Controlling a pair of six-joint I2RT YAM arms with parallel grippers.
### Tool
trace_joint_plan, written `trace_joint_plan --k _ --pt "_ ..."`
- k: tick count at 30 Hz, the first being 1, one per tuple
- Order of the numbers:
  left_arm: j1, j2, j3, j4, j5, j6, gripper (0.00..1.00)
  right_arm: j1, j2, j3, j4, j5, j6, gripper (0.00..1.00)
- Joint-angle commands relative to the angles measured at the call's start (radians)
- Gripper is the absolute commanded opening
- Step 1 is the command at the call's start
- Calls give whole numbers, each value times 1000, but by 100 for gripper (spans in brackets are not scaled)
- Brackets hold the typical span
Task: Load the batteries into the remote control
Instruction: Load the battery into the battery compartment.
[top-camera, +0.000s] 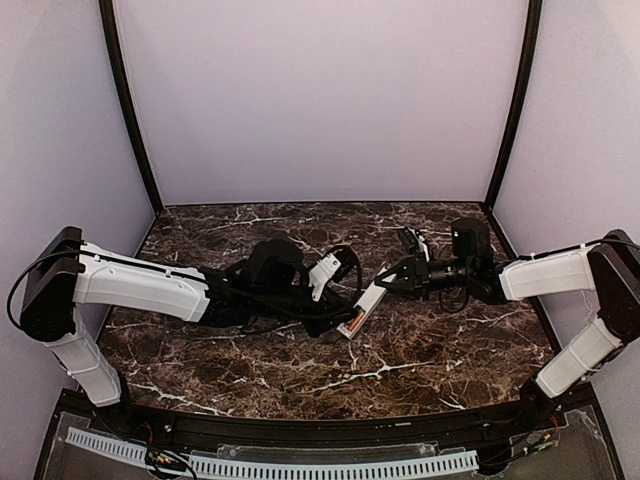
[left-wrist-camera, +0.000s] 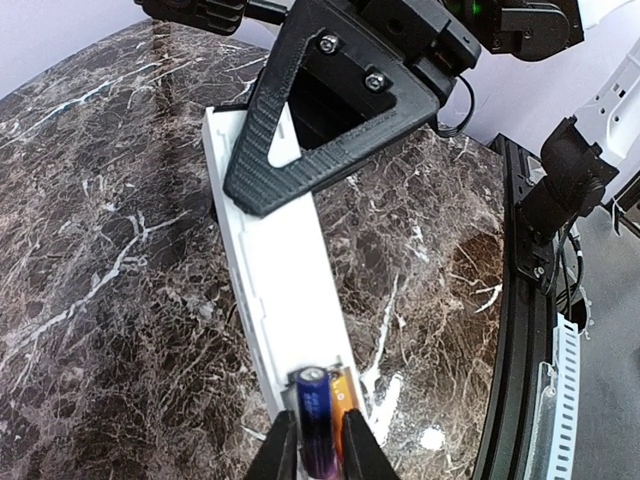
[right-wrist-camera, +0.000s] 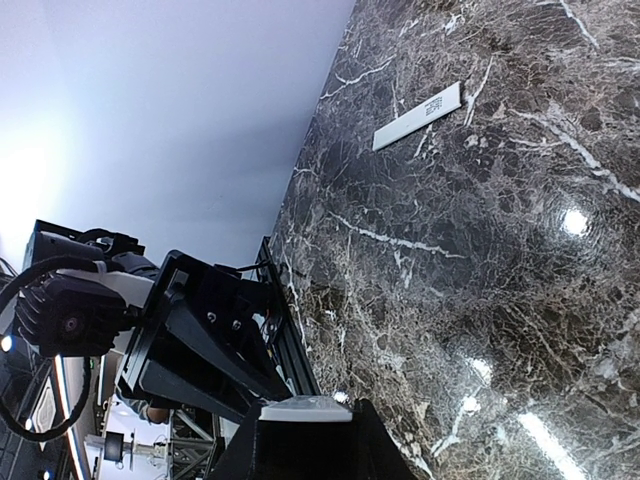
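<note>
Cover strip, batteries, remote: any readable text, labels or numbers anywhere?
None readable.
Cover strip: small dark print near one end, too small to read.
Battery in the left gripper: purple wrap, no legible marking.
Remote control: plain white, no text visible.

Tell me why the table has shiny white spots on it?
Those are lamp reflections on the polished marble table: in the right wrist view, bright glare spots sit at the right edge and bottom; in the left wrist view, a small one sits beside the remote control. The top external view shows hardly any glare.
</note>
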Motion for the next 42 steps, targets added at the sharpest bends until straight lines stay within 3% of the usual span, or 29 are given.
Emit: trace_joint_plan --k 1,9,15,19,25,30,37,42 --pt "-5 6 -4 -64 -7 13 17 7 -26 21 42 -19 11 0" --pt "-4 4 0 -74 -20 6 25 6 -23 23 33 -19 2 0" --pt "-5 -46 -13 -57 -6 -14 50 5 -19 14 23 -19 -36 0" --pt "-4 -92 -24 -57 27 31 56 6 -19 24 -16 -25 -83 0" --pt "-4 -178 -63 -69 28 218 57 8 1 52 -64 -85 -143 0" --pt "-5 -228 -66 -147 98 473 55 22 22 82 -111 -131 -191 0" --pt "-17 -239 -12 -317 128 738 41 66 54 139 -194 -152 -254 0" --pt "-48 -216 18 -362 107 804 36 98 78 174 -253 -147 -293 0"
